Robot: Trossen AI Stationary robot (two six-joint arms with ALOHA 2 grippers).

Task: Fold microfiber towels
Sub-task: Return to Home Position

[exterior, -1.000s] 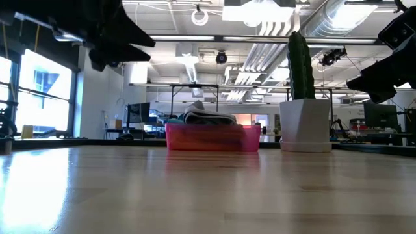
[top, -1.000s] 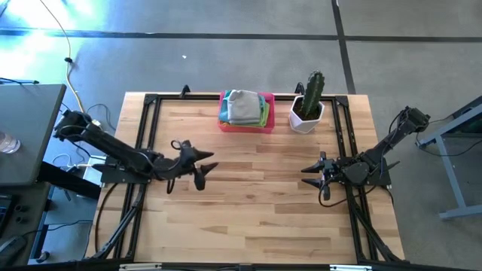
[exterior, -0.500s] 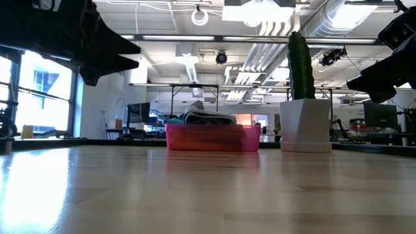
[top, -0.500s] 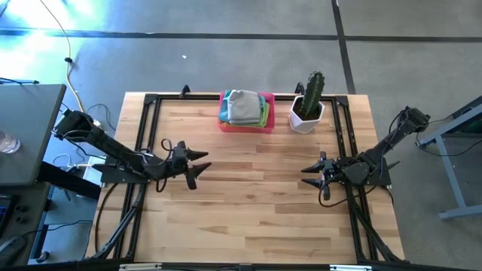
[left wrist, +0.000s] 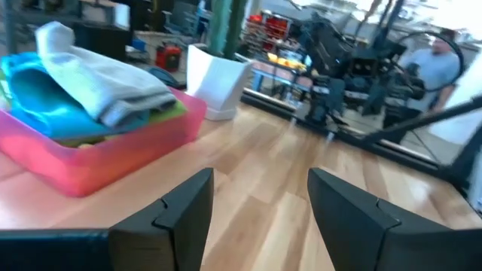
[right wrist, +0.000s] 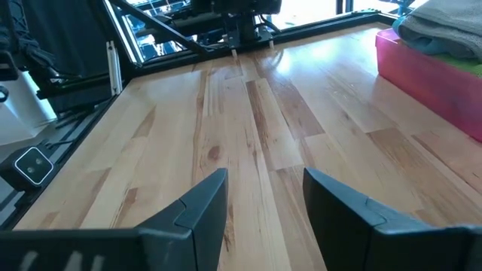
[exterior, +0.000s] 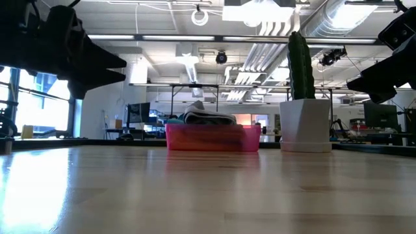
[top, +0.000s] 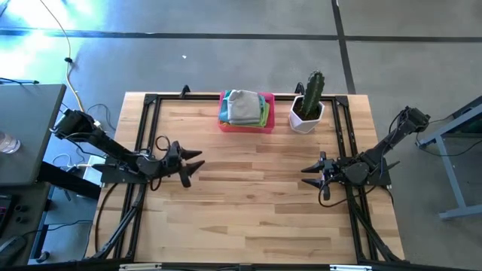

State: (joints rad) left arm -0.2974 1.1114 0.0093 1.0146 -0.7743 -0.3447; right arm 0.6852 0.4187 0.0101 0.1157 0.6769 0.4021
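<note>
Folded microfiber towels (top: 242, 108), grey uppermost, lie stacked in the pink tray (top: 246, 126) at the 12 o'clock edge of the table (top: 256, 214), just beside a potted cactus (top: 309, 102). Left gripper (top: 195, 167) hovers near 9 o'clock, fingers part open, holding nothing. Right gripper (top: 304, 176) hovers near 3 o'clock, likewise part open and empty.
</note>
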